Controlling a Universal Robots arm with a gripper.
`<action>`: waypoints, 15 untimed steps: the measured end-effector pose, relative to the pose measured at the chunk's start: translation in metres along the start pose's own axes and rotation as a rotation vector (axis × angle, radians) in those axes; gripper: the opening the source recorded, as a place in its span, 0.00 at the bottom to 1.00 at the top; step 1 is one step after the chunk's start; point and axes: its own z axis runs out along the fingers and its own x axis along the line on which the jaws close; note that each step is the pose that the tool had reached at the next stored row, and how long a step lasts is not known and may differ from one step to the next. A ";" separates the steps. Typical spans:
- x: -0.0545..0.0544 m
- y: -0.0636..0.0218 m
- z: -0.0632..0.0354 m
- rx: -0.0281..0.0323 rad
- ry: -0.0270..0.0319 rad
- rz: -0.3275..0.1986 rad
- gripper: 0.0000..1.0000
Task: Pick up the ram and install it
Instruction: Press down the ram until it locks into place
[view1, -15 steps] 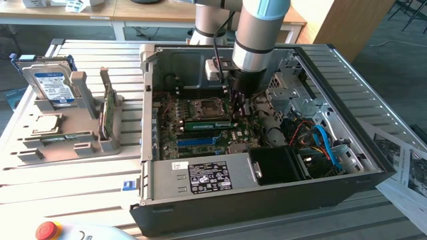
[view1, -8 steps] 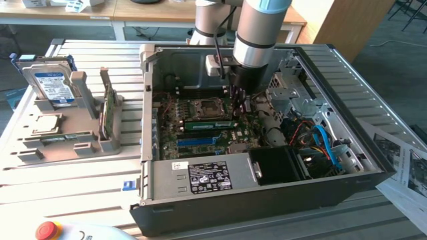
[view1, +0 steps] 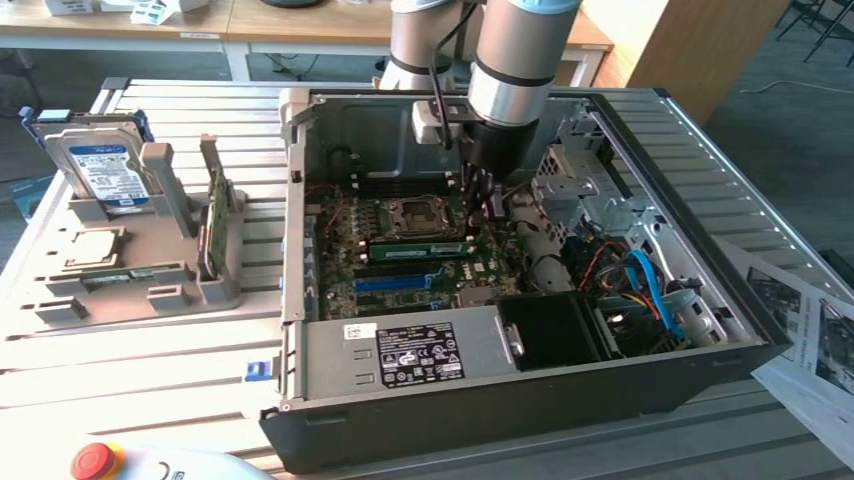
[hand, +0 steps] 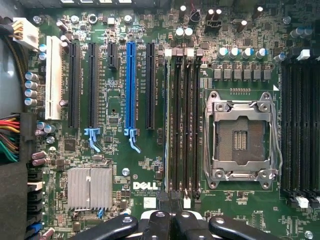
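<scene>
Currently gripper (hand: 170, 212) fully closed, nothing visibly held, over mobo by CPU socket (view1: 407, 215). Ram (view1: 422, 250) lies at socket's 6 o'clock; light, stiff, fragile — grip by edges.

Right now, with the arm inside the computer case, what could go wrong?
1. The ram lies along the memory slots; I cannot tell whether it is fully seated, so pressing could strain it.
2. The shut gripper hangs close to the open CPU socket; a sideways slip might damage its exposed contacts.
</scene>
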 end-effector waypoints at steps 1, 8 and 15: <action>0.000 0.0000 0.0000 0.0000 -0.0001 0.000 0.10; 0.000 0.0019 0.0003 -0.0001 0.0003 0.000 0.10; -0.002 0.0143 0.0012 0.0004 0.0002 0.000 0.10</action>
